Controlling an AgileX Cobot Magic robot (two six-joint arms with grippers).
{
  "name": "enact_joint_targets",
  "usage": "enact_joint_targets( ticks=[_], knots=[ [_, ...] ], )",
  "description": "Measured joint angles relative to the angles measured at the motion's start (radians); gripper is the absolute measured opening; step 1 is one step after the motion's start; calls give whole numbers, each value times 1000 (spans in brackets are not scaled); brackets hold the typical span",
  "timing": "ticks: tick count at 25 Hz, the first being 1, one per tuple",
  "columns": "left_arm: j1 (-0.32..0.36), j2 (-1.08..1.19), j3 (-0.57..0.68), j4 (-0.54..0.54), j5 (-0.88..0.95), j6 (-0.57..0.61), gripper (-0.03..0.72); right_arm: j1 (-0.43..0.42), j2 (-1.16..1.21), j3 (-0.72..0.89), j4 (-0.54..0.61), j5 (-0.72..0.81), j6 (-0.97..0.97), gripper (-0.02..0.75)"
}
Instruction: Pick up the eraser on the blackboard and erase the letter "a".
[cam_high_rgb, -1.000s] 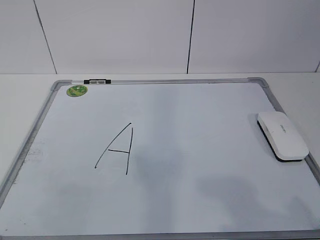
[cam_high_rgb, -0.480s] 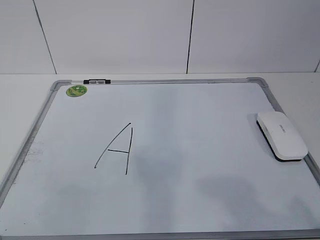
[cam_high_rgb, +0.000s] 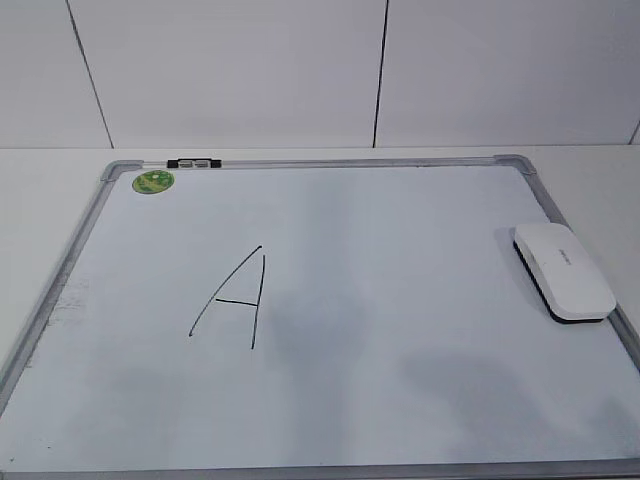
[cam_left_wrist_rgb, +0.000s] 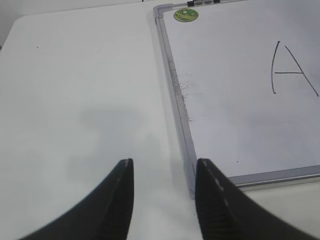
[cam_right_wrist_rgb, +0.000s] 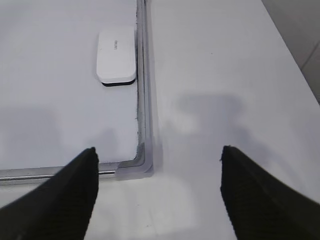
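The white eraser (cam_high_rgb: 563, 270) lies flat on the blackboard (cam_high_rgb: 400, 230), a white board with a grey frame, near its right edge. It also shows in the right wrist view (cam_right_wrist_rgb: 116, 54). A tall capital "A" (cam_high_rgb: 235, 300) is drawn left of the middle and shows in the left wrist view (cam_left_wrist_rgb: 292, 70). No small lowercase "a" is in view. My left gripper (cam_left_wrist_rgb: 164, 162) is open and empty above the table by the board's near left corner. My right gripper (cam_right_wrist_rgb: 157, 150) is wide open and empty above the near right corner. Neither arm shows in the exterior view.
A green round sticker (cam_high_rgb: 153, 181) and a black clip (cam_high_rgb: 194, 162) sit at the board's far left corner. The board lies on a white table (cam_left_wrist_rgb: 75, 100) with a white panelled wall (cam_high_rgb: 240, 70) behind. Smudges mark the board's left edge (cam_left_wrist_rgb: 184, 85).
Only the faint shadows on the board have shifted slightly. The eraser and board have not moved.
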Motion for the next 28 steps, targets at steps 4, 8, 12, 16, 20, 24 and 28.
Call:
enact_joint_targets(
  ticks=[4,8,12,16,20,24,28],
  knots=[
    [40,0,0,0,0,0,301,-26,0,0,-2,0,0,575],
    [74,0,0,0,0,0,301,-60,0,0,-2,-2,0,575],
    [82,0,0,0,0,0,300,-74,0,0,-4,-2,0,575],
    [82,0,0,0,0,0,300,-74,0,0,-4,-2,0,575],
    [82,0,0,0,0,0,300,-74,0,0,-4,-2,0,575],
    [82,0,0,0,0,0,300,-76,0,0,-4,-2,0,575],
    [84,0,0,0,0,0,300,-76,0,0,-4,-2,0,575]
  ],
)
